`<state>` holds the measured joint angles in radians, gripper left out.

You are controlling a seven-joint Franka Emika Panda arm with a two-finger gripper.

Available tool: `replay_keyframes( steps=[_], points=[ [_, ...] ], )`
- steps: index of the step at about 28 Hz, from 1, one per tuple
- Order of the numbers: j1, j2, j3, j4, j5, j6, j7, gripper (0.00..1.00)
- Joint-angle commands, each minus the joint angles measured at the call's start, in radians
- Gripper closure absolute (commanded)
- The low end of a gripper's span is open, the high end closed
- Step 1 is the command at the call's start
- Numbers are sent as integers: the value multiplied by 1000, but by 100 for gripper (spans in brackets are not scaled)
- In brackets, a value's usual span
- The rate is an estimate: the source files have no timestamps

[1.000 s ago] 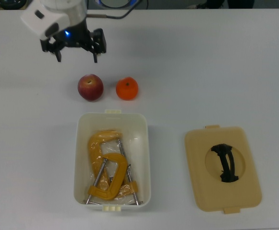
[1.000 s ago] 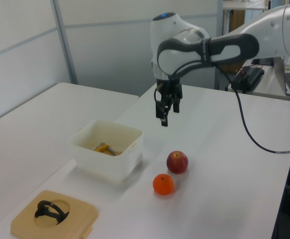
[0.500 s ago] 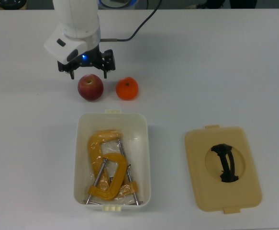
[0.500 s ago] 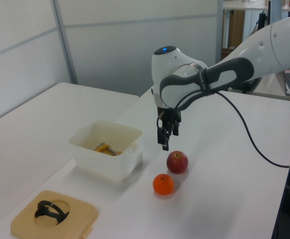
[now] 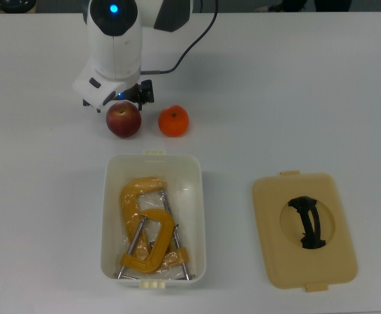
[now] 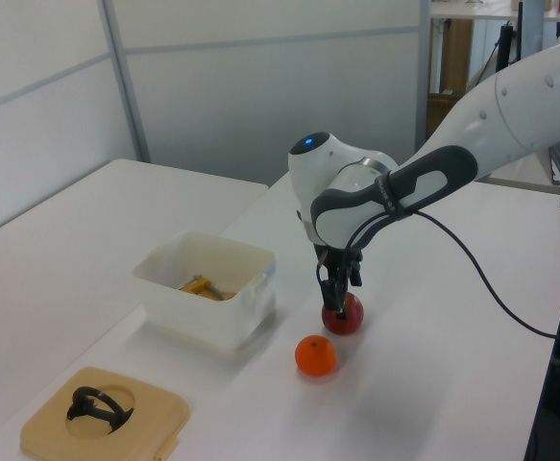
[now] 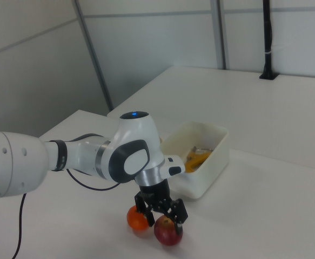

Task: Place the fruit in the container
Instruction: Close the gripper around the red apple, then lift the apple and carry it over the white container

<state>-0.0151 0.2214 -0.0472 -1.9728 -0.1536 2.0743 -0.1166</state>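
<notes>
1. The gripper (image 7: 162, 214) is down over the apple (image 5: 123, 120), fingers spread apart on either side of its top, not clenched.
2. The apple sits on the table (image 5: 295, 91), and the orange (image 5: 173, 121) is just beside it, on the top view's right.
3. The tub (image 5: 153, 221) stands near both fruit and has yellow clamps (image 5: 147, 226) inside.
4. A tan lid (image 5: 304, 230) lies apart from the tub, on the top view's right.

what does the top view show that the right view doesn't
Only the top view shows the tan lid with its black handle, and the whole yellow clamps inside the container. Only the right view shows the gripper straddling the apple from above, and the wall panels behind. Both show the orange beside the apple, on the table.
</notes>
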Motion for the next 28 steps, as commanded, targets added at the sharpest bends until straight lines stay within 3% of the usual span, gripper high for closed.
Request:
replay_keyframes(
  steps=[1,9,13,16,21,28],
  points=[
    [3,21,-5,-11,-18,36,-25,0],
    [10,56,-3,-4,-20,84,-17,0],
    [10,53,-3,9,-30,81,-23,46],
    [10,43,-2,11,-27,72,-25,69],
    [10,21,0,52,-7,26,-18,70],
    [10,23,7,273,146,-106,-12,68]
  ],
)
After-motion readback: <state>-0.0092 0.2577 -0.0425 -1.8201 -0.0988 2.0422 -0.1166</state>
